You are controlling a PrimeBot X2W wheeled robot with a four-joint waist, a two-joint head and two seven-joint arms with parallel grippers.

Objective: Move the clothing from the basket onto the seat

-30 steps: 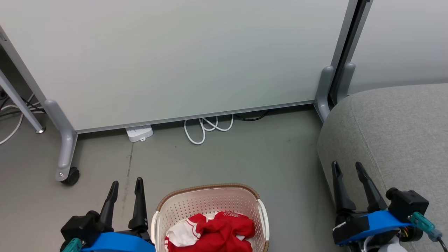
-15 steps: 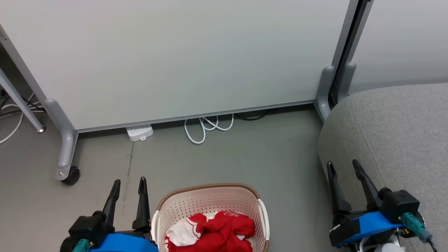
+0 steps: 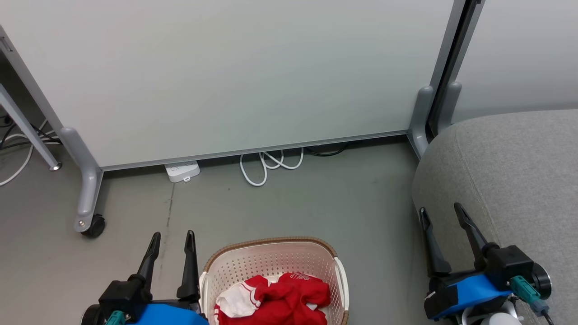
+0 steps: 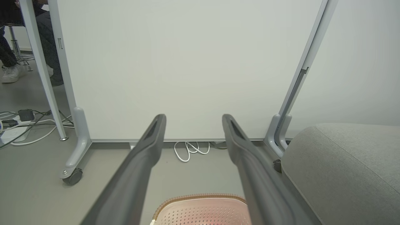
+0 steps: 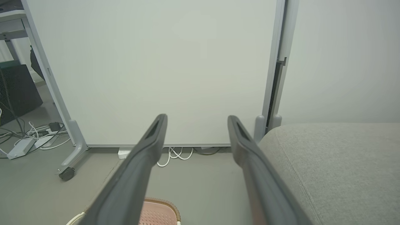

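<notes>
The red clothing (image 3: 275, 300) with white striped cuffs lies bunched inside the cream perforated basket (image 3: 316, 262) at the bottom middle of the head view. My left gripper (image 3: 174, 239) stands open just left of the basket, empty. My right gripper (image 3: 440, 212) is open and empty at the lower right, over the near edge of the grey seat (image 3: 519, 180). The basket's brown rim (image 4: 200, 198) shows low between the left fingers in the left wrist view. The seat (image 5: 337, 165) lies right of the right gripper's fingers (image 5: 247, 150), and the basket's rim (image 5: 161, 206) shows at the bottom.
A white partition panel on grey wheeled feet (image 3: 88, 198) stands behind the floor. A white power strip (image 3: 182, 171) and coiled white cable (image 3: 266, 164) lie at its base. Another panel post (image 3: 422, 117) stands beside the seat. A person's feet (image 4: 9, 73) show far left.
The head view has shifted slightly. My left gripper has edged right toward the basket, and my right gripper has drifted a little left and back. Both stayed open.
</notes>
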